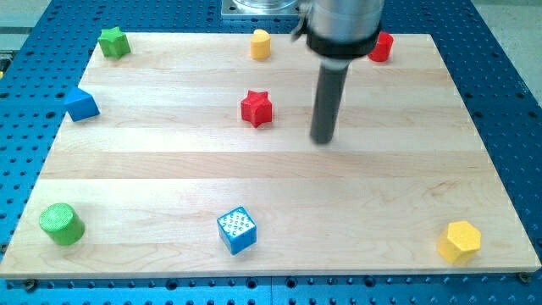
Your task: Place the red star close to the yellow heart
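The red star [257, 108] lies on the wooden board [169, 169], a little above the middle. My tip [323, 140] rests on the board to the right of the red star and slightly lower, a clear gap apart from it. A small yellow block [260, 43] sits near the board's top edge, straight above the red star; its shape is hard to make out. Another yellow block [460, 241], with angular sides, sits at the bottom right corner.
A green star [113, 41] is at the top left and a blue angular block [81, 104] at the left edge. A green cylinder [62, 224] is at the bottom left, a blue cube [237, 230] at the bottom middle. A red block [382, 47] is partly hidden behind the rod.
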Controlling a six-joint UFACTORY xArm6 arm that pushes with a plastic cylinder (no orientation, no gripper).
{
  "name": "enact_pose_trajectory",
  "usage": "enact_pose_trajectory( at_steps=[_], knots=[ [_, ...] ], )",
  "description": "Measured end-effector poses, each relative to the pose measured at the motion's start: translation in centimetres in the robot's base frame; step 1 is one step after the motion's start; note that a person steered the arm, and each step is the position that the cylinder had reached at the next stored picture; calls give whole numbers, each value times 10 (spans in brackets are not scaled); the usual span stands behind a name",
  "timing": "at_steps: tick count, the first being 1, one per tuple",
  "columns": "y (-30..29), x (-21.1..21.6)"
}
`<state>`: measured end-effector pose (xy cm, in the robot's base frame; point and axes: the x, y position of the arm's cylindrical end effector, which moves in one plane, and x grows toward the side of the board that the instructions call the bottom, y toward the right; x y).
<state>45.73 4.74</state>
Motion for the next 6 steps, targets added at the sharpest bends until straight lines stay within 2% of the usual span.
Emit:
enact_pose_trajectory(
  at_steps=[1, 3, 4, 5, 6],
  knots=[
    [-47, -16],
    [-70, -90],
    [-70, -79],
    [-93, -45],
    [-239, 8]
  ],
)
